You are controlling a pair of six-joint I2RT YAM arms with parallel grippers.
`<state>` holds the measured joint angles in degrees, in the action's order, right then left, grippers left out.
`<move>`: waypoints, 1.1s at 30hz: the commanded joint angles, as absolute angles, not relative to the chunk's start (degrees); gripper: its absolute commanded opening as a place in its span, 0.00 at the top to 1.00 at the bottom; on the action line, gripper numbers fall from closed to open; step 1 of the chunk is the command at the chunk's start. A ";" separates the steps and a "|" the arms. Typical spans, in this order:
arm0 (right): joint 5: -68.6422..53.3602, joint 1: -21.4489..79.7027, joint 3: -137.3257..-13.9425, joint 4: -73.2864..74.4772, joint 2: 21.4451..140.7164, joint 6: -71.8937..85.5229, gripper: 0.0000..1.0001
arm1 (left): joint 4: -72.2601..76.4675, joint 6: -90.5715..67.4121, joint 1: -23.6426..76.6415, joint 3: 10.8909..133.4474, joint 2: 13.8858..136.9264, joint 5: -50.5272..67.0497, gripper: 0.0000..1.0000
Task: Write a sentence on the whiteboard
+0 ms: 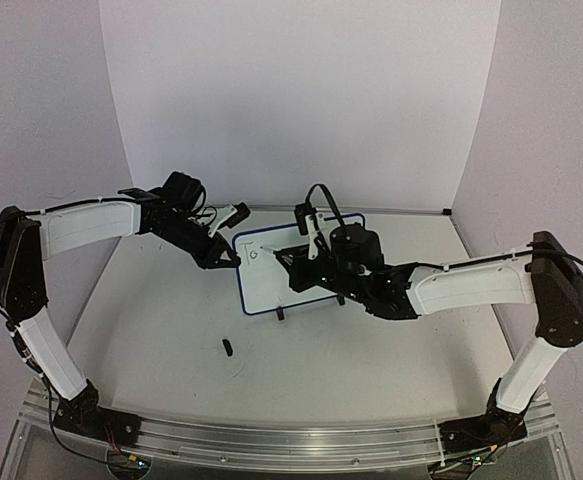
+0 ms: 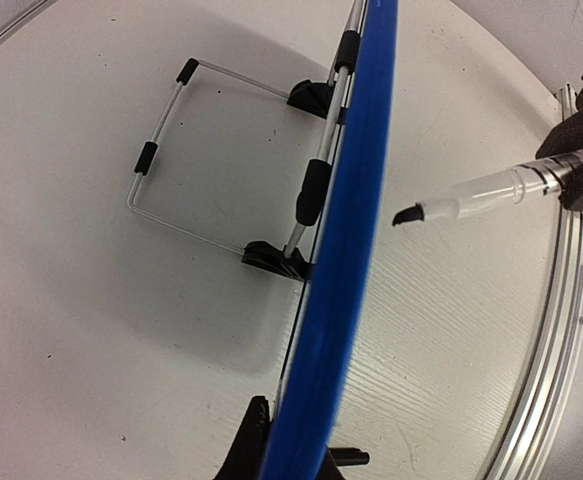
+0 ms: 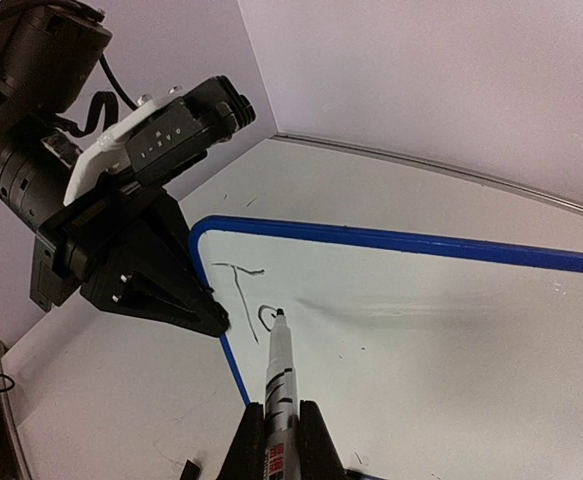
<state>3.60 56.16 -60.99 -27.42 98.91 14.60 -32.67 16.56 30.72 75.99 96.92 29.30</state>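
Note:
The whiteboard (image 1: 267,285), white with a blue rim (image 3: 391,241), stands upright on the table. My left gripper (image 2: 291,462) is shut on its left edge, its fingertips (image 3: 199,312) pinching the rim (image 2: 346,250). In front of the board, my right gripper (image 3: 281,425) is shut on a marker (image 3: 280,375). The marker's black tip (image 3: 279,314) is just off the board. Of the sentence (image 3: 246,295), a thin "T" and a partly drawn "o" show near the top left corner. From behind the board, the marker (image 2: 481,193) appears beyond the rim.
The board's wire stand (image 2: 171,170) and black clip feet (image 2: 271,258) rest on the table behind it. A small black cap (image 1: 228,347) lies on the table in front of the board. White walls close in the back and sides.

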 commanded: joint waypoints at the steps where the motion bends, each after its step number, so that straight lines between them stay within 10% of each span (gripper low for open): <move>1: 3.46 55.57 -61.54 -28.92 99.28 15.17 1.00 | -33.31 17.16 30.94 76.46 97.82 26.96 1.00; 33: 0.37 54.29 -63.92 -27.06 102.67 14.89 1.00 | -33.53 17.52 31.29 76.47 98.09 26.28 1.00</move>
<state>1.45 54.63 -61.82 -27.35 101.32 15.49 -32.67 16.58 31.07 75.99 96.92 28.80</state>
